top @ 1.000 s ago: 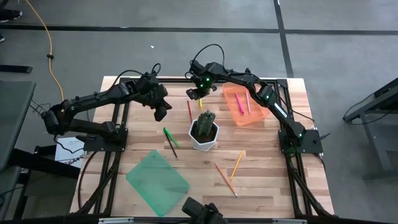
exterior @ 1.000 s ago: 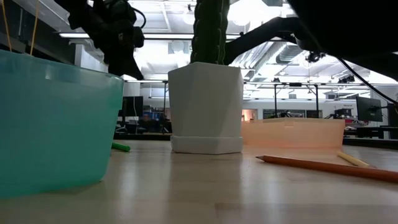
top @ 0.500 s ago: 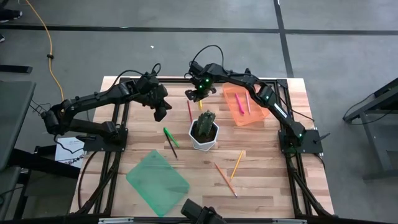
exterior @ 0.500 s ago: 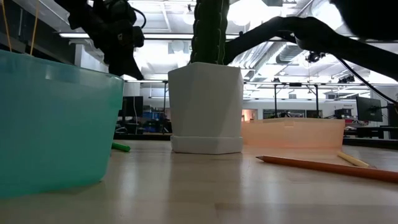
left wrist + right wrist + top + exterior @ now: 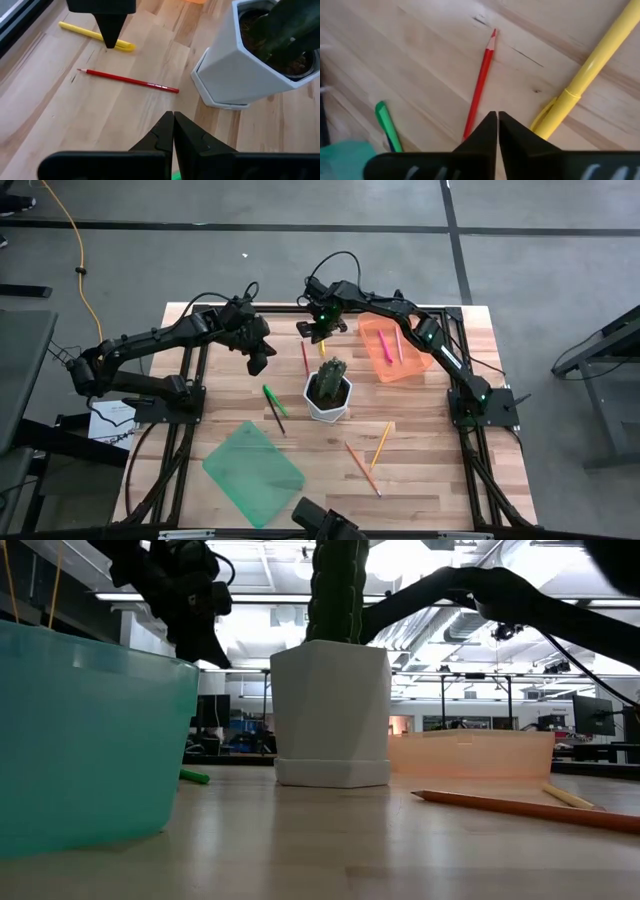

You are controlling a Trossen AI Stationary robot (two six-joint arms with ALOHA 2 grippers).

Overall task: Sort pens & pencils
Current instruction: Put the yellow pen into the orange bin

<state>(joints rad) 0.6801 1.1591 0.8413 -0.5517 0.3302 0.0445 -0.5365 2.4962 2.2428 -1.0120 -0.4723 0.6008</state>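
Note:
A yellow pen [image 5: 590,70] and a red pencil [image 5: 480,90] lie on the wood behind the white cactus pot [image 5: 328,395]. My right gripper [image 5: 497,117] points steeply down right beside the yellow pen's clip end and is shut with nothing between its fingers. From the left wrist view its tip [image 5: 109,42] stands at the yellow pen [image 5: 95,36]. A green pen [image 5: 272,396] and a dark pencil [image 5: 278,420] lie left of the pot. My left gripper [image 5: 258,364] hangs shut above the table, left of the red pencil [image 5: 304,357]. My right gripper comes at the yellow pen from above, slanting, its shut fingers [image 5: 512,132] close beside the pen's clip end [image 5: 547,117]. The pen lies flat on the table outside the fingers. I cannot tell whether the fingers touch it.
An orange tray [image 5: 410,367] at the far right holds a pink pen [image 5: 385,345]. A green tray [image 5: 253,470] sits at the near left. An orange pencil and a yellow pencil lie on the near right of the table. The pot stands mid-table.
My right gripper has shut its fingers beside the yellow pen and rolled a little at the wrist while staying in place. The yellow pen and red pencil lie where they were.

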